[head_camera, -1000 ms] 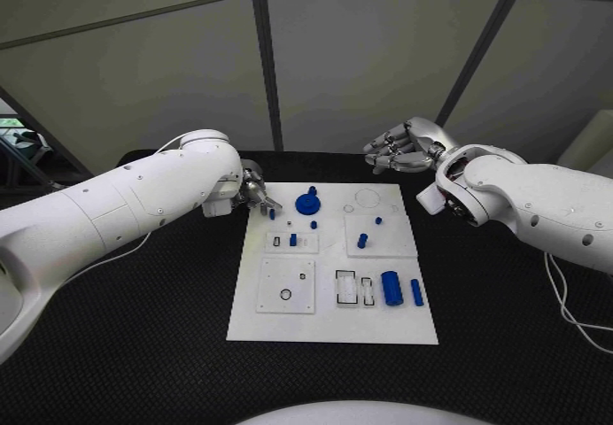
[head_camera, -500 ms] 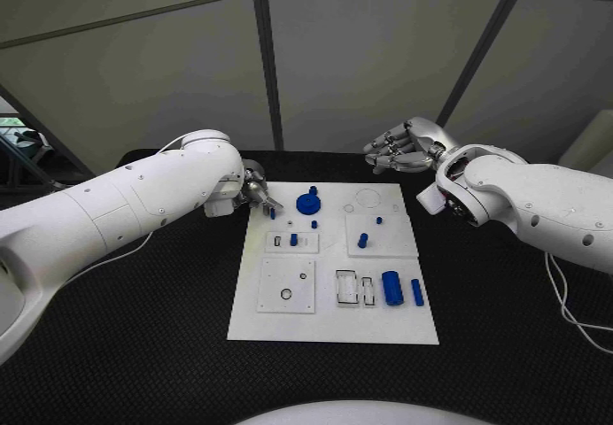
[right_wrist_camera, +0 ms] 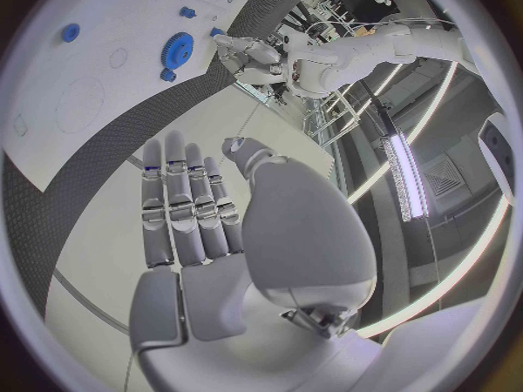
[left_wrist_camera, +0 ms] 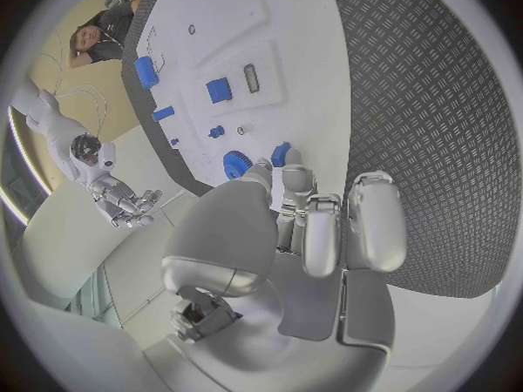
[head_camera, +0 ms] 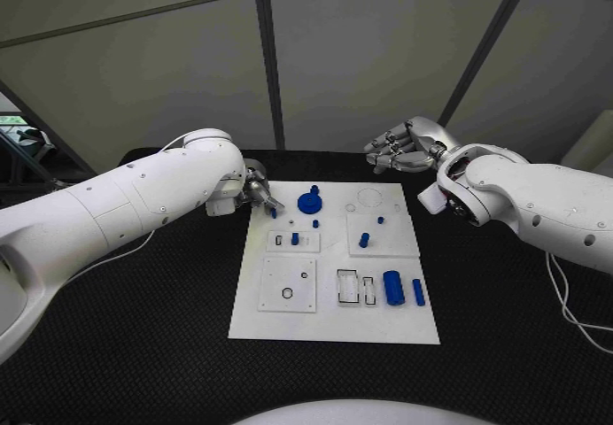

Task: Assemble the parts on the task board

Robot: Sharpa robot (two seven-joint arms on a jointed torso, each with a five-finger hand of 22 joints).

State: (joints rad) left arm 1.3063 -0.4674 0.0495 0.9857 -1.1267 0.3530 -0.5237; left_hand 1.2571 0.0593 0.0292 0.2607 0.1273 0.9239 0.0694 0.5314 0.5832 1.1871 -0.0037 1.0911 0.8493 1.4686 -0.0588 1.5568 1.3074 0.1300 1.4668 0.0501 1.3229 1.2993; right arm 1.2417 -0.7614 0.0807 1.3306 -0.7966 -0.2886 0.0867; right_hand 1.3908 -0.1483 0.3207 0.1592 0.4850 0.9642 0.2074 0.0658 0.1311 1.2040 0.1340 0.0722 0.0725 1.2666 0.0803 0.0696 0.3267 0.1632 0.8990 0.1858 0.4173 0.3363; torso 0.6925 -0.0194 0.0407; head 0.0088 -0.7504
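Left hand (head_camera: 256, 193) pinches a small blue peg (head_camera: 274, 212) at its fingertips, other fingers curled; the peg sits just over the board's (head_camera: 335, 326) far-left corner by the hand. In the left wrist view the peg (left_wrist_camera: 280, 154) pokes out past the fingertips (left_wrist_camera: 286, 181), next to the gear (left_wrist_camera: 235, 164).

Right hand (head_camera: 401, 147) hangs beyond the board's far edge, fingers slightly bent, holding nothing.

Handling guess: the peg looks like rigid plastic, light, smooth, so it may slip or twist; a grip across its sides near the top should leave the lower end free.

Count on board, head view: one gear (head_camera: 309, 203), one big cylinder (head_camera: 393, 288), one slim bar (head_camera: 418, 292), about five small pegs, and a few tiny bits too small to tell.
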